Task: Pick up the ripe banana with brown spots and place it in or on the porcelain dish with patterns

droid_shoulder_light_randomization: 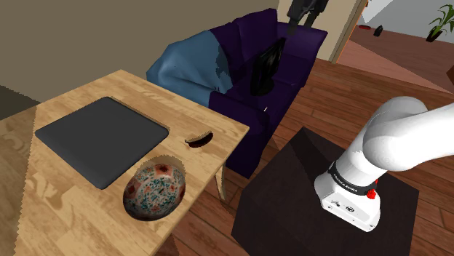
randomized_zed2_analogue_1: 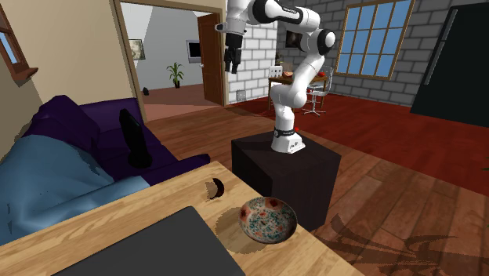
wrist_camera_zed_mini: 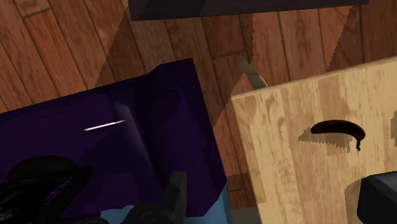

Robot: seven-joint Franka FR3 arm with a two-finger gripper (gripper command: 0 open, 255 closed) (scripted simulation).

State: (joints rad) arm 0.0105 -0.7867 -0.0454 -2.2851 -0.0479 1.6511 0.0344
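In the shoulder view, the banana (droid_shoulder_light_randomization: 198, 137) lies dark brown on the wooden table (droid_shoulder_light_randomization: 73, 211). It is near the edge that faces the purple sofa (droid_shoulder_light_randomization: 291, 51), just off a corner of the dark mat (droid_shoulder_light_randomization: 102, 138). The patterned dish (droid_shoulder_light_randomization: 154, 189) stands near it on the same table, with nothing in it. My arm rises from the stand (droid_shoulder_light_randomization: 291, 196).

In the second exterior view, my gripper (randomized_zed2_analogue_1: 232, 64) hangs high in the air, well apart from the table. The banana and the dish sit near each other on the tabletop, not touching.

In the wrist view, my fingers (wrist_camera_zed_mini: 176, 194) stand wide apart with nothing between them, so my jaws are open and empty. The banana (wrist_camera_zed_mini: 338, 129) lies on the table far below me, closer to one finger's side.

As I judge it, nothing of the task is done yet. Reaching over, coming down, closing on the banana, lifting it and carrying it to the dish are all left to do.
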